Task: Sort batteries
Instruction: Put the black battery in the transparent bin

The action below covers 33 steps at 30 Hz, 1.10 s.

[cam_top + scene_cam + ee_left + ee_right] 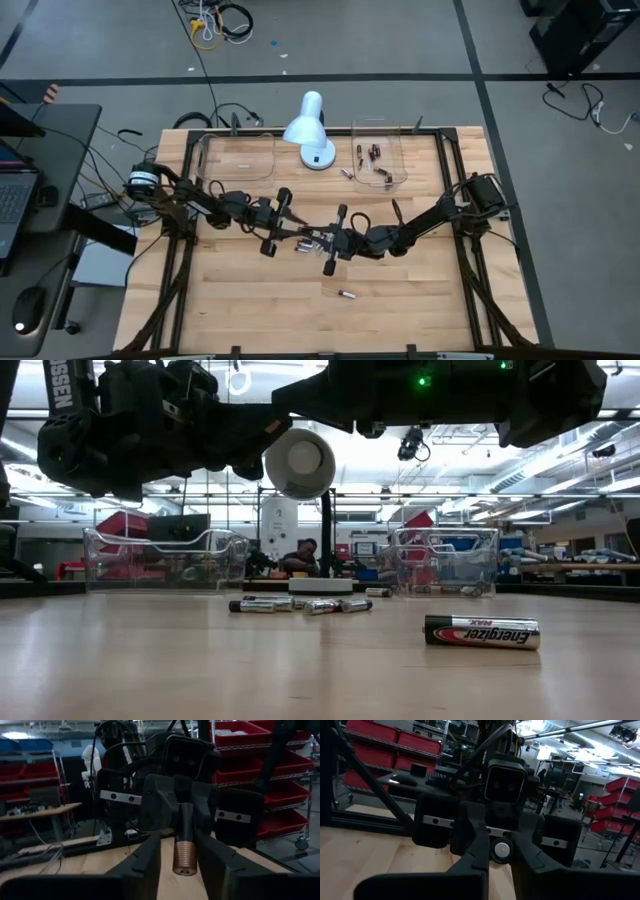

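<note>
Above the middle of the table, my two grippers meet nose to nose around one battery [184, 851], held clear of the wood. The right gripper [499, 851] is clamped on one end of it; the left gripper [177, 840] stands open, its fingers flanking the coppery end without touching. My worry is the grip: it looks short and near the tip, so a quick swing toward the tray [398, 150] at the far edge could tilt the battery or let it slip. A drop would land in the loose pile [312, 244] below and scatter it. Pulling apart crookedly could also knock it with the left fingers.
</note>
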Tool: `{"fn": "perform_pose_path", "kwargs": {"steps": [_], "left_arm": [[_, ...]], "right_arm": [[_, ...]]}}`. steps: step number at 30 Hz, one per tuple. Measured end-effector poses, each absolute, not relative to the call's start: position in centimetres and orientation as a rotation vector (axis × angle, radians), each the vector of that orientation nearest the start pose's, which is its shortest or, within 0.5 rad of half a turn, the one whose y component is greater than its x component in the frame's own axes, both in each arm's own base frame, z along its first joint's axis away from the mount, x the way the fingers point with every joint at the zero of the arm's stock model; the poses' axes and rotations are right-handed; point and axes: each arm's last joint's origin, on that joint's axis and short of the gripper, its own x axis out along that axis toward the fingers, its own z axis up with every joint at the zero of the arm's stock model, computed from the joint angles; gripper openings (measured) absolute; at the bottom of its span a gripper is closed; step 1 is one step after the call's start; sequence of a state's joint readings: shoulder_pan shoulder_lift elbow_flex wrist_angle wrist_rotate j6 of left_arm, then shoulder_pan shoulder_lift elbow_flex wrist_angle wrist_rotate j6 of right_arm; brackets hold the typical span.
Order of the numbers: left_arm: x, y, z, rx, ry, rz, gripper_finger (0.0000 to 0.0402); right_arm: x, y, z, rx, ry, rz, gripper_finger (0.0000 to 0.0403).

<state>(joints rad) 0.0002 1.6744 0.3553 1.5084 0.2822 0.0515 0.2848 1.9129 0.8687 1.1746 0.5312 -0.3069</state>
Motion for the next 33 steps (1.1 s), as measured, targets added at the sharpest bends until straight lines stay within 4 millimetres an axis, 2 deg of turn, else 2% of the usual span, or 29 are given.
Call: {"fn": "perform_pose_path", "kwargs": {"steps": [4, 11, 17, 21, 27, 29, 33], "left_arm": [[26.1, -0.7, 15.9, 0.065, -0.165, -0.254, 0.0156], [26.2, -0.7, 14.6, 0.031, -0.031, -0.255, 0.0177], [26.2, -0.8, 13.4, -0.051, 0.099, -0.258, 0.0178], [26.1, -0.8, 12.8, -0.101, 0.172, -0.254, 0.0178], [25.9, -0.8, 12.1, -0.118, 0.249, -0.249, 0.0178], [25.9, -0.8, 12.0, -0.122, 0.262, -0.249, 0.0178], [25.9, -0.8, 12.0, -0.122, 0.262, -0.248, 0.0178]], "right_arm": [[36.4, 9.3, 18.4, -0.249, -0.087, -0.269, 0.0037], [35.6, 9.5, 20.5, -0.202, -0.126, -0.400, 0.0037], [33.8, 8.5, 23.2, -0.174, -0.008, -0.715, 0.0037], [31.8, 7.1, 25.3, -0.102, 0.057, -0.884, 0.0037], [28.2, 3.4, 27.1, 0.075, 0.180, -0.855, 0.0037], [27.0, 1.8, 27.2, 0.168, 0.257, -0.827, 0.0037], [24.9, -0.6, 26.0, 0.341, 0.465, -0.831, 0.0037]]}}
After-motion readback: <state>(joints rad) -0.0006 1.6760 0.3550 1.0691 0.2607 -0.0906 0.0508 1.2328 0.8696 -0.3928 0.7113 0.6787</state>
